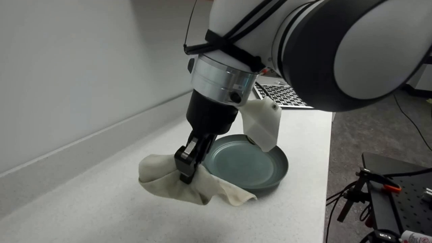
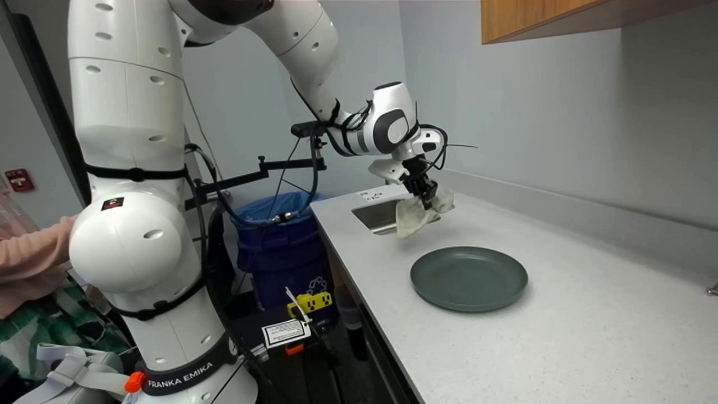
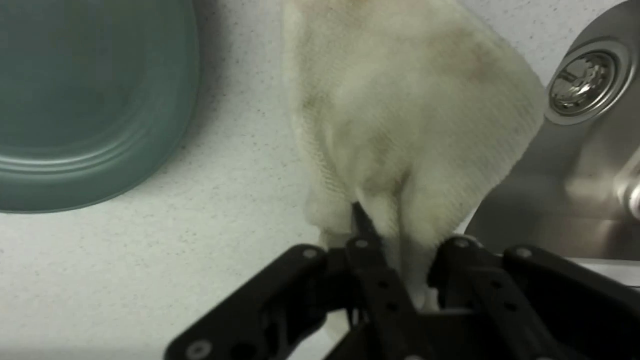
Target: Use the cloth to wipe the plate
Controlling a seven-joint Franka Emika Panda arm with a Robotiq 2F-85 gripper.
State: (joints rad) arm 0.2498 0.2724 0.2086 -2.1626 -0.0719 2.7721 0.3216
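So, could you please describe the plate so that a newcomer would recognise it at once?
Start with the pale speckled counter that has a steel sink set into it. Lying on that counter, apart from the sink, is the plate: round, smooth and grey-green, unlike the limp, whitish cloth held in the gripper.

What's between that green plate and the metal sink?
The wrist view shows countertop between plate and sink, with the cloth, pinched in the gripper, hanging over it.
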